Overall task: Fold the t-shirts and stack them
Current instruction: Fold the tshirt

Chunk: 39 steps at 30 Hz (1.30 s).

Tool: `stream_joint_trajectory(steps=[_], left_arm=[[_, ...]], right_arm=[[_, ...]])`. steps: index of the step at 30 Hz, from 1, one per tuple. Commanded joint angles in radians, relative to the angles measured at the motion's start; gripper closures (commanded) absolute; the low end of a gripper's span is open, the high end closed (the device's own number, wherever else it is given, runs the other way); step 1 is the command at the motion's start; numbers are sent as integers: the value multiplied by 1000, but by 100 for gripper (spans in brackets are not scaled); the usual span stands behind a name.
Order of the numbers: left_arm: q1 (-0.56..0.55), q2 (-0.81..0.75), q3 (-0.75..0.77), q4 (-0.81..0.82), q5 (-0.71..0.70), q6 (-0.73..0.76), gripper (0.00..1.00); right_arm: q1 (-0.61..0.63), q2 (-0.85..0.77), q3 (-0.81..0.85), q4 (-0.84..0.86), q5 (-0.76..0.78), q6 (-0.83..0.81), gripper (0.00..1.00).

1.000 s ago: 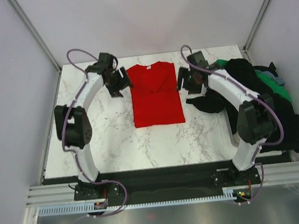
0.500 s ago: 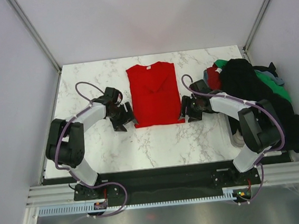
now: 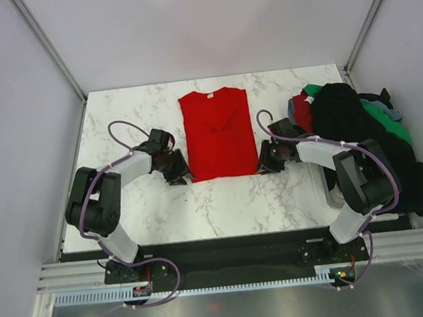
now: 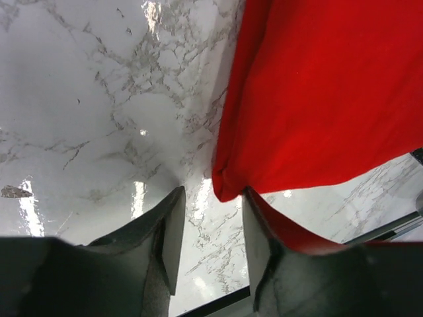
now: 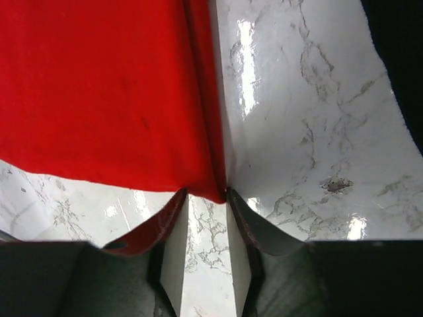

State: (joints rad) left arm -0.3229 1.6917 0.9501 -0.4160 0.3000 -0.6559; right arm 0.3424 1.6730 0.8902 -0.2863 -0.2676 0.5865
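Note:
A bright red t-shirt (image 3: 219, 131), folded into a long narrow rectangle with its white neck label at the far end, lies flat in the middle of the marble table (image 3: 117, 111). My left gripper (image 3: 178, 169) is open and low at the shirt's near left corner. In the left wrist view the red corner (image 4: 228, 188) sits just at the open gripper (image 4: 213, 195). My right gripper (image 3: 267, 158) is open at the near right corner. In the right wrist view the shirt corner (image 5: 213, 188) lies between the tips of the open gripper (image 5: 205, 195). Neither grips cloth.
A heap of t-shirts sits at the table's right edge: black (image 3: 342, 112) on top, green (image 3: 390, 126), dark red (image 3: 304, 112) and grey-blue (image 3: 294, 107) showing at its edges. The black cloth (image 5: 404, 53) also shows at the right wrist view's right edge. White walls enclose the table.
Both grippers have moved from the shirt's far end down along its sides to its near corners, then closed in slightly toward them. The shirt has not moved.

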Motion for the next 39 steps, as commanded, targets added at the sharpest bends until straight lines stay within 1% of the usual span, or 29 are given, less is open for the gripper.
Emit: stream_joint_trajectory(steps=[1, 4, 6, 9, 13, 15, 17, 19, 21, 22, 25, 26, 29, 31, 37, 39], left_arm=[[-7, 14, -27, 62, 16, -27, 55], [-7, 37, -36, 85, 14, -34, 64], [-8, 58, -33, 95, 17, -39, 66], [-11, 74, -27, 103, 14, -42, 66], [-15, 85, -19, 111, 11, -42, 62], [-16, 86, -19, 117, 11, -42, 63], [-18, 92, -19, 120, 11, -40, 68], [-19, 95, -20, 126, 13, -39, 79], [-21, 97, -27, 129, 11, -40, 96], [-21, 95, -28, 131, 11, -40, 98], [-24, 86, -28, 129, 10, -40, 98], [-24, 82, -31, 129, 11, -39, 98], [-28, 40, -43, 114, 21, -39, 98], [-36, -18, -69, 100, 16, -42, 98], [-102, -193, -177, 33, -21, -91, 98], [-140, -283, -206, -4, -38, -116, 98]], right_arm=[[-2, 17, -17, 38, 2, -13, 65], [-3, 22, -25, 42, 4, -14, 69], [-2, 28, -30, 44, 2, -16, 71], [-2, 36, -33, 44, 4, -24, 73], [-2, 44, -34, 45, 5, -30, 75], [-3, 51, -34, 44, 5, -34, 77], [-2, 59, -33, 44, 4, -33, 79], [-3, 63, -31, 47, 4, -37, 80], [-5, 70, -27, 44, 4, -39, 83], [-3, 71, -25, 45, 4, -40, 84], [-3, 71, -23, 44, -4, -40, 95], [-3, 67, -23, 44, -7, -42, 100], [-3, 38, -31, 29, -18, -40, 100], [-5, 8, -37, 16, -21, -40, 100], [0, -183, -112, -45, -47, -8, 100], [15, -275, -131, -79, -59, 19, 100]])
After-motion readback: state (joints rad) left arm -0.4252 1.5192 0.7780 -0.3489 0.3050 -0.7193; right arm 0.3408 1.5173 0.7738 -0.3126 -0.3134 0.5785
